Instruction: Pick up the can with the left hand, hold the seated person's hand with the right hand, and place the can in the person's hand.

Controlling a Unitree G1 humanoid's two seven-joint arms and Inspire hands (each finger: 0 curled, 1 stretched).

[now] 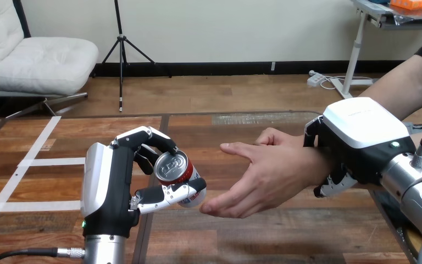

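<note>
Red, silver-topped can [175, 171]; black, white-shelled left hand [112, 181] and right hand [357, 137]; brown wood-grain table [253, 231], white tape [38, 162] at 9 o'clock.

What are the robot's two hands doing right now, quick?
Left hand: closed round the red drink can, held up off the table.
Right hand: closed round the person's wrist.

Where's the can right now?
Head view, left of centre: the can is gripped in the left robot hand, just left of the person's hand.

left hand [109, 181]: upright, fingers and thumb curled | right hand [362, 135]: back up, fingers curled
</note>
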